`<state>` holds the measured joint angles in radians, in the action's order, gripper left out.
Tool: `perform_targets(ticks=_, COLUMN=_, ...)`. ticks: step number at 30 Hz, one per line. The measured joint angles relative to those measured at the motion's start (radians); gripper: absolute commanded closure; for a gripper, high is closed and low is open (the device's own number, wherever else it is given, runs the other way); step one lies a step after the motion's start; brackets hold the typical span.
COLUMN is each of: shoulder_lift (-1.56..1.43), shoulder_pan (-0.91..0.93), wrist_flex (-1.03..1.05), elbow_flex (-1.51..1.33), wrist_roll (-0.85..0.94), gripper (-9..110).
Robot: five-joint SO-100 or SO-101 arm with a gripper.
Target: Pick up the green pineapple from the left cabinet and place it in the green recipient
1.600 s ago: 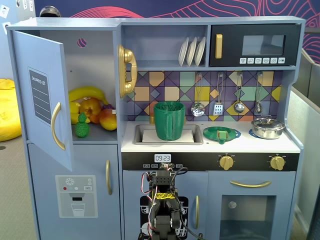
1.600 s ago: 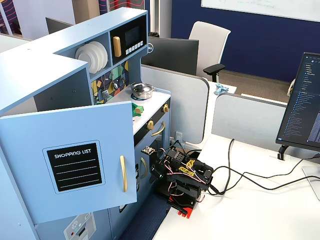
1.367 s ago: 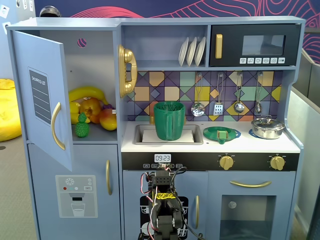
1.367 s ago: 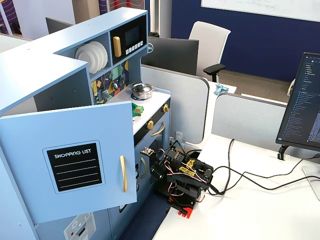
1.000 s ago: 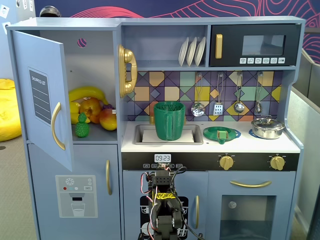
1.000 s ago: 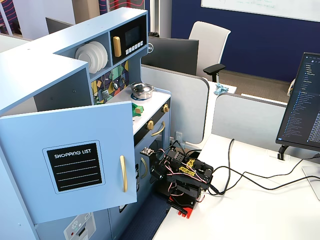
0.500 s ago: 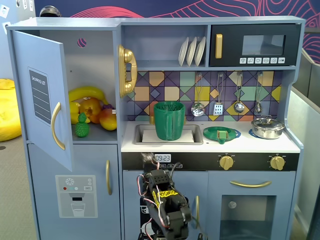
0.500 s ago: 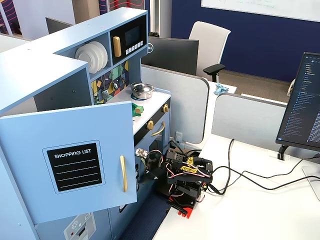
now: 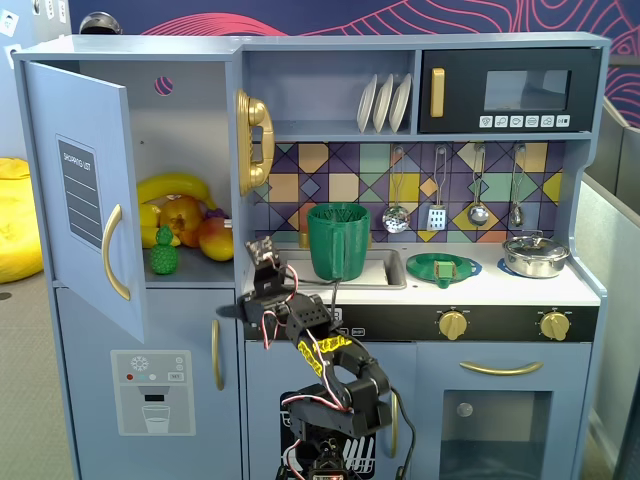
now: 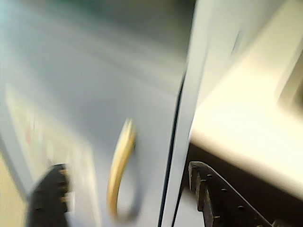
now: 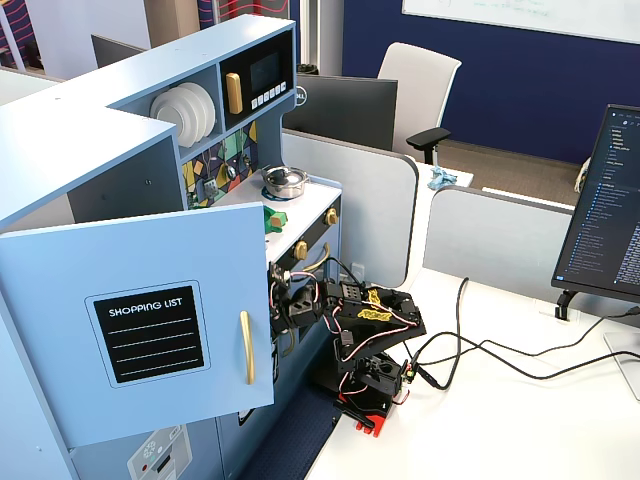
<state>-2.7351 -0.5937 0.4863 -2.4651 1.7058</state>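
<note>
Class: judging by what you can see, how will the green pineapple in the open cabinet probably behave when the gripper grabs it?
The green pineapple looks like small moulded plastic, so probably stiff and light. Its bumpy body should give the fingers some grip. It stands upright on a narrow base beside the banana and other fruit, so a sideways nudge might tip it. The gripper is outside the cabinet.

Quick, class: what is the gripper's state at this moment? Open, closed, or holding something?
Gripper: open, jaws spread and empty in the wrist view, in front of the cabinet's lower front; the green pineapple sits on the cabinet shelf.
</note>
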Motion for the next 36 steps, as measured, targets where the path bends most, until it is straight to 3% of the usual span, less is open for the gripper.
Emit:
perform_targets(ticks=17, shoulder_lift=0.339, shoulder_pan=-0.123, wrist_flex=-0.469, elbow_flex=0.127, wrist_roll=-0.031, gripper=67)
perform_targets(ticks=36, shoulder_lift=0.68, shoulder_pan=-0.115, wrist_flex=-0.698, elbow_flex=0.305, wrist_roll=-0.032, gripper=63)
